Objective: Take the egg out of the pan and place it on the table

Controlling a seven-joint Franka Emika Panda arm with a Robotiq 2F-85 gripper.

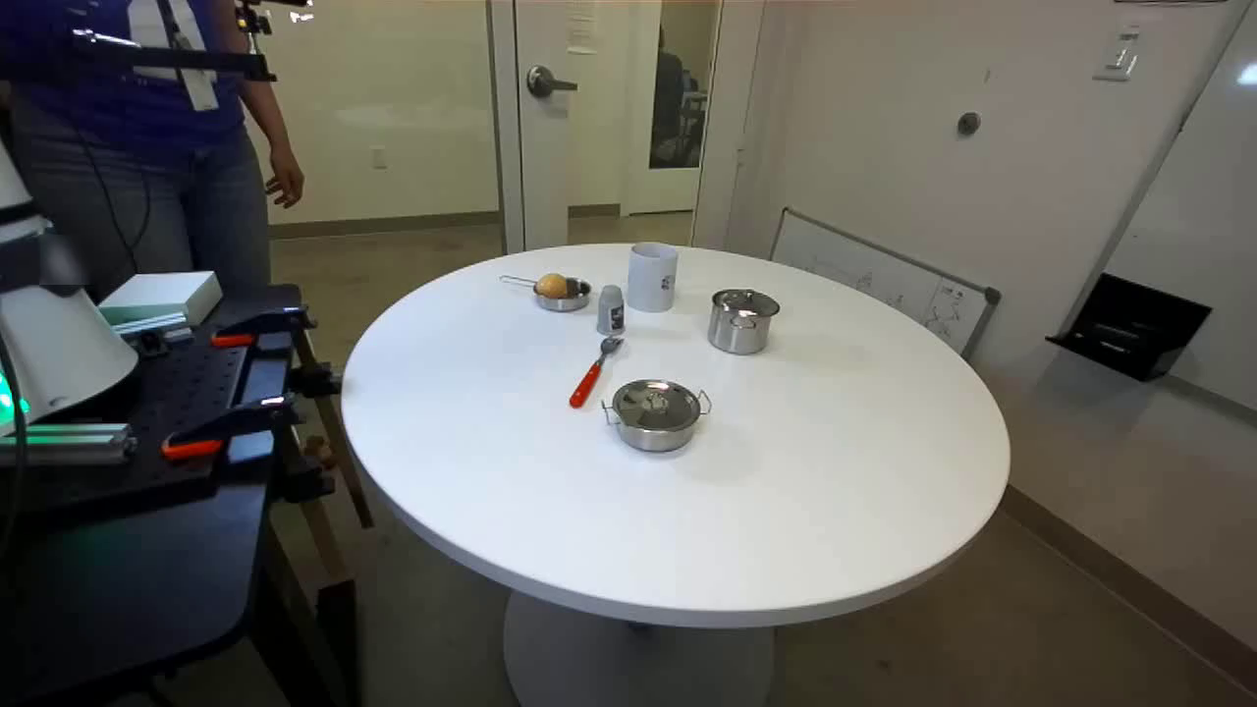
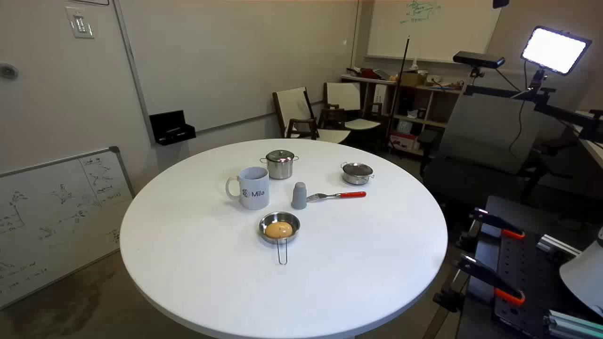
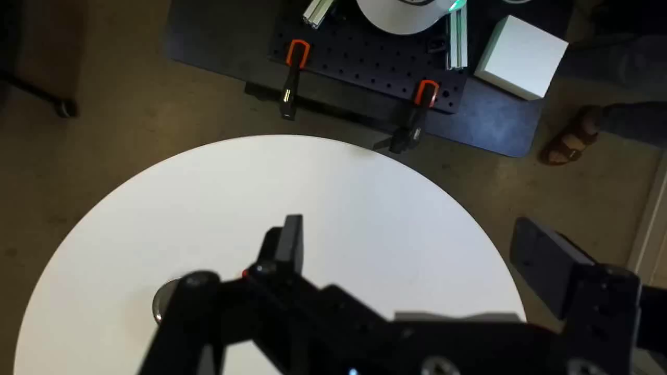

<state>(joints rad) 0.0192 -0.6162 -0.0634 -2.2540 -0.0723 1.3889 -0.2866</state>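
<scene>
Overhead, the hand (image 3: 414, 255) gapes wide. On the white worktop (image 2: 212, 282), the egg (image 2: 279, 230) lies in the shallow pan (image 2: 281, 216), its long axis crosswise to the wire handle (image 2: 282, 263). Also on the worktop: a tall lidded pot (image 2: 280, 169) and a low lidded pot (image 2: 357, 179), contents hidden; a mug (image 2: 254, 195) and grey shaker (image 2: 299, 196) near the pan; a red-handled fork (image 2: 346, 194) just beside the shaker.

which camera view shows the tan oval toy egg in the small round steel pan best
An exterior view: there the tan oval toy egg looks largest and sits clearly inside the small round steel pan. The egg also shows in an exterior view, but smaller; the wrist view shows none of it.
</scene>
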